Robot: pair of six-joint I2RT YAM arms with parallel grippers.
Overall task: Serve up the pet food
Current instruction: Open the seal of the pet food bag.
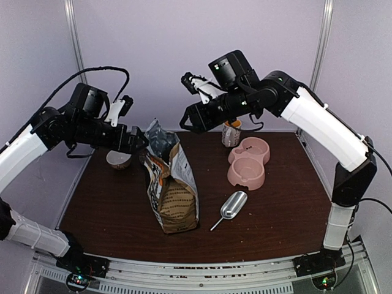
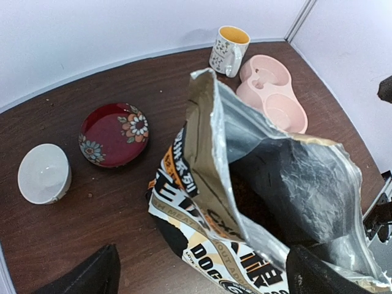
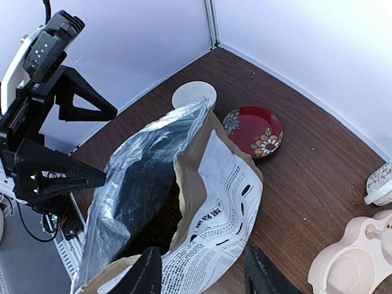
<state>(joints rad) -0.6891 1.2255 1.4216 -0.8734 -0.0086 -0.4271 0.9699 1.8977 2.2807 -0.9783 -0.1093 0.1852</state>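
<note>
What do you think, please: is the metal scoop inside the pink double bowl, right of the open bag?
No: the metal scoop lies on the table beside the pink double bowl, right of the open bag; see top external view.

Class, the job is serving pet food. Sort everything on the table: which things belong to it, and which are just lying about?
Belong: food bag, scoop, pink feeder.
Lying about: mug, red saucer, white bowl.
</note>
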